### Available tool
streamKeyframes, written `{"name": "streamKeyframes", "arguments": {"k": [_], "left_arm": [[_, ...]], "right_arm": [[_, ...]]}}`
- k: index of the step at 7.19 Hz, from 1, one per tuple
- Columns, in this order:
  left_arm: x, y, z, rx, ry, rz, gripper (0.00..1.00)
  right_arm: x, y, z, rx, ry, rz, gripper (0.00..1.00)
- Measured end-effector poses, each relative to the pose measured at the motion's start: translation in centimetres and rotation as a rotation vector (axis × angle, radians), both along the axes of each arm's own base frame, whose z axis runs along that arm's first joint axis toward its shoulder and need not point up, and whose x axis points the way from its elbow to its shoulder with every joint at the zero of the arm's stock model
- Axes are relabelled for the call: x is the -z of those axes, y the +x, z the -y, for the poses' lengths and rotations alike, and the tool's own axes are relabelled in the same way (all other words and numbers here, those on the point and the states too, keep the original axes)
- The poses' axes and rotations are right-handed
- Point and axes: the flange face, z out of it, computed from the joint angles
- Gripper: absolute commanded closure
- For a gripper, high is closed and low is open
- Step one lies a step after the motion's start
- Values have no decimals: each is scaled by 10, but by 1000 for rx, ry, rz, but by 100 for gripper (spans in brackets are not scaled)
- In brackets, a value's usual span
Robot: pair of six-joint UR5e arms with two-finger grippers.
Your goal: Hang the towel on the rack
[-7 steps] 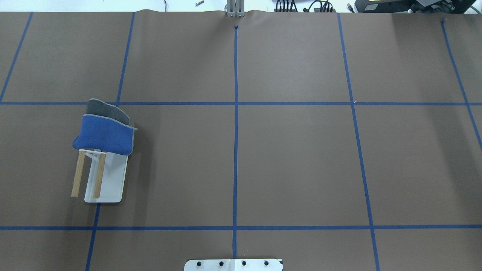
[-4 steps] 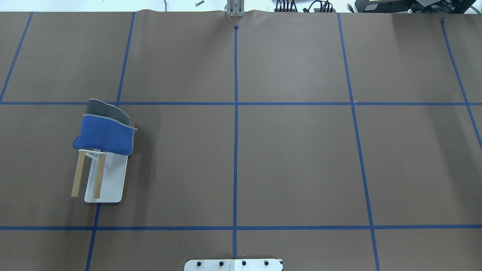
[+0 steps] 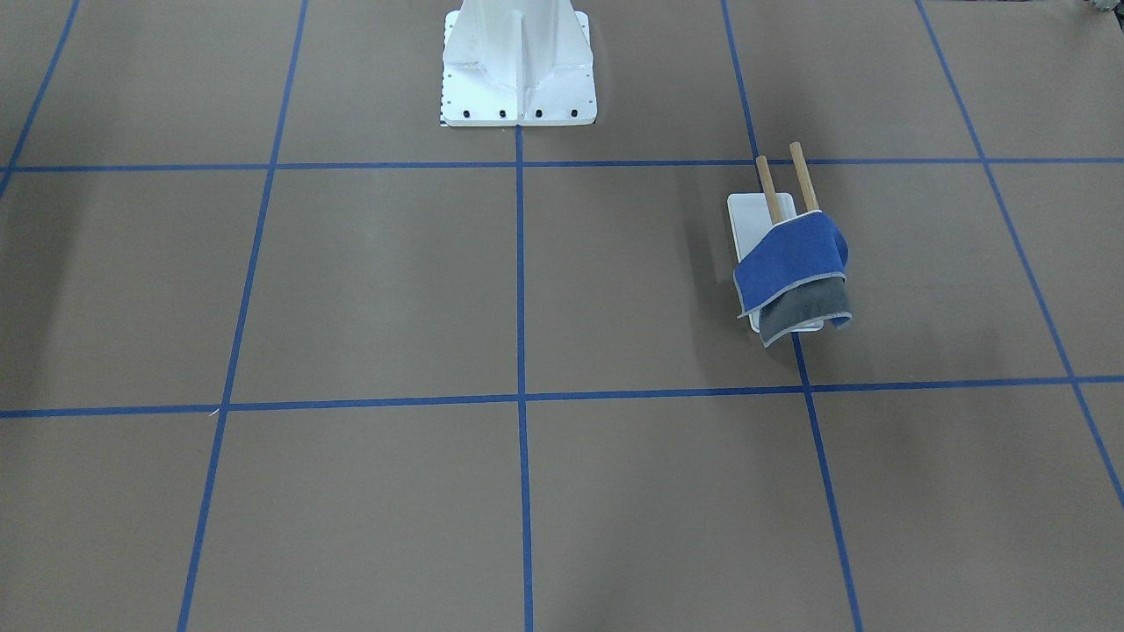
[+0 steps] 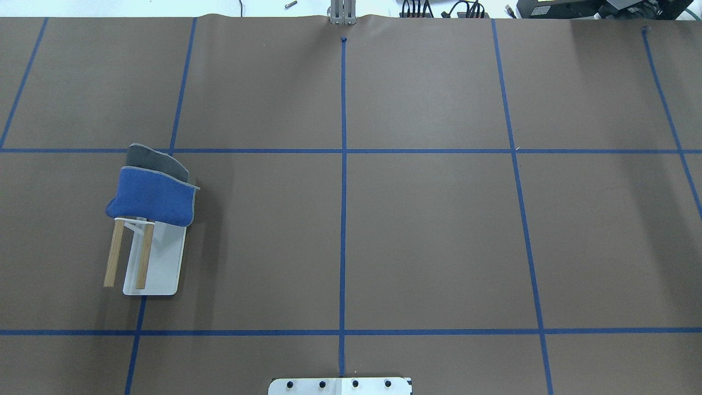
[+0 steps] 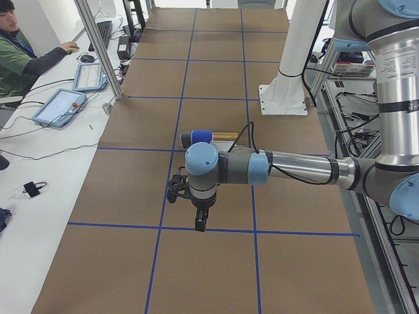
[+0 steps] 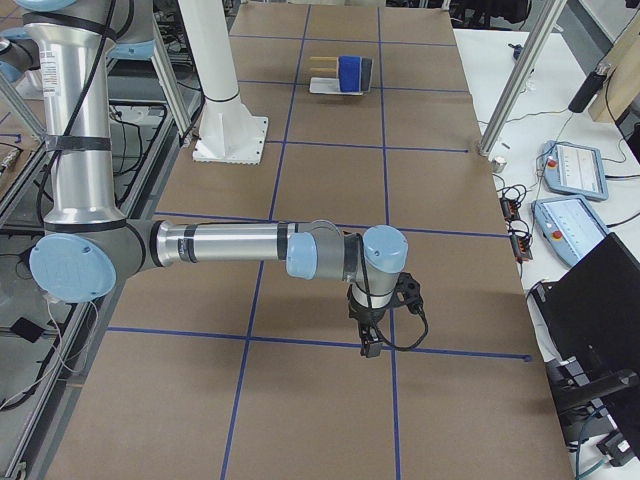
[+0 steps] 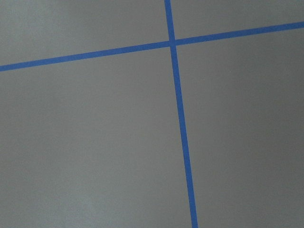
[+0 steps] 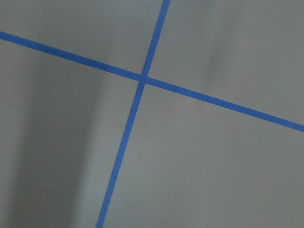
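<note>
1. The bench (image 4: pixel 428 236) was covered in brown sheeting marked into big squares by blue tape lines (image 4: pixel 343 192).
2. The white bolted pedestal (image 3: pixel 518 61) stood at the 12 o'clock edge of the front-facing view, on the centre tape line.
3. The left arm (image 5: pixel 294 167) reached level over the bench in the left side view. Its wrist hung above a tape line and its jaws pointed down toward 6 o'clock. I cannot tell from that view how far apart they were or whether they had hold of anything.
4. The right arm (image 6: pixel 230 243) reached out the same way in the right side view, its jaws also pointing down above a tape line. Their opening cannot be told either.
5. Each wrist camera showed only brown sheeting and a tape crossing.
6. The rack (image 4: pixel 164 263) stood at about 9 o'clock from the bench centre in the overhead view, well apart from both arms. Its two wooden dowels (image 4: pixel 114 252) ran from 6 toward 12 o'clock.
7. The towel (image 4: pixel 153 200) lay draped over the 12 o'clock end of the dowels, blue side up. A dark grey flap showed beyond it at 12 o'clock.
8. A person (image 5: pixel 19 59) sat at a side table at 10 o'clock in the left side view.
</note>
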Motion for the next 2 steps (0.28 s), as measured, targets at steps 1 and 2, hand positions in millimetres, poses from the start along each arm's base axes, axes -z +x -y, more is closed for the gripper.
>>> {"name": "streamKeyframes", "arguments": {"k": [1, 2], "left_arm": [[0, 0, 1, 0, 1, 0, 1], [1, 0, 1, -1, 2, 0, 1]], "right_arm": [[1, 0, 0, 0, 2, 2, 0], [1, -1, 0, 1, 3, 7, 0]]}}
